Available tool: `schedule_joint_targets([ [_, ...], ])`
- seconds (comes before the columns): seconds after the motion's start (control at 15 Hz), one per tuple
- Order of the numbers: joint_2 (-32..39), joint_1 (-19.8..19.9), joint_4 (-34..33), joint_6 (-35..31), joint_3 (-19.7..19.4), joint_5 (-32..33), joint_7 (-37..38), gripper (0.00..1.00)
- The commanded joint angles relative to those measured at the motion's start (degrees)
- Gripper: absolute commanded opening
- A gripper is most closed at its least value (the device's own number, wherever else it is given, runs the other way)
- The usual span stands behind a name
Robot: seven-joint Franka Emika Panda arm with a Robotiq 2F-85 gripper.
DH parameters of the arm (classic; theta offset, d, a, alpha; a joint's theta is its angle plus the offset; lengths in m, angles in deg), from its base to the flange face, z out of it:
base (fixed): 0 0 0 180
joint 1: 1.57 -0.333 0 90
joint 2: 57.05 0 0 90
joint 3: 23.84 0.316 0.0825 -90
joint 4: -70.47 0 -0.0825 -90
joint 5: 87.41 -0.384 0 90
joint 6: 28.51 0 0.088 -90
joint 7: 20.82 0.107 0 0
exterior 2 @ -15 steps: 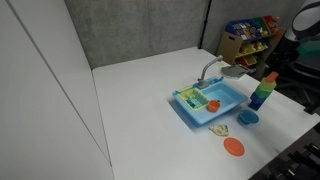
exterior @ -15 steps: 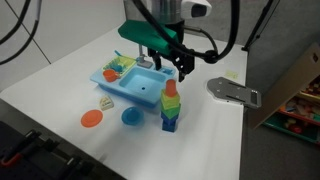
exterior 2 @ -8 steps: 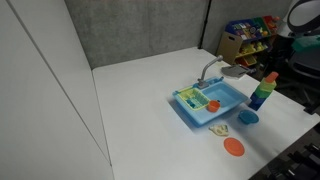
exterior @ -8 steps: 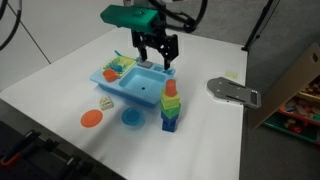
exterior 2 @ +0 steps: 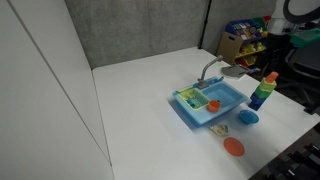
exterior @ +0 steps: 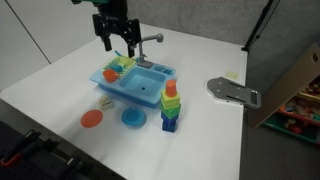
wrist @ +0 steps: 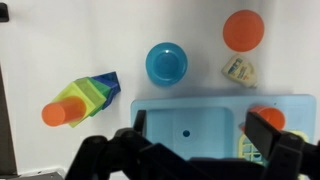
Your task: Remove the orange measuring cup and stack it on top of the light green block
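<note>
A white table (exterior: pixel 230 130) before a grey wall (exterior 2: pixel 140 30) carries a blue toy sink (exterior: pixel 140 97). My claw (exterior: pixel 116 42) hangs above it, open and empty.

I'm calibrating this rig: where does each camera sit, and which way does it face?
An exterior view: close, raised, looking down across the toy sink and block tower; the open pincer hangs over the sink.
An exterior view: farther off, high, facing the table with shelves behind; arm at the top right corner.
Wrist view: straight down; pincer fingers along the bottom.
All three share sink and tower.
</note>
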Motion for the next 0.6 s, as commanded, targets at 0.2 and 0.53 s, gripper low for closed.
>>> schedule_joint_targets([
  [0.2,-10.68,-1.58,2.77,11.85,2.85,-0.77,1.16,1.0],
  [0.53,-19.44,-1.35,0.41,19.94,2.85,-1.49,0.41,1.0],
])
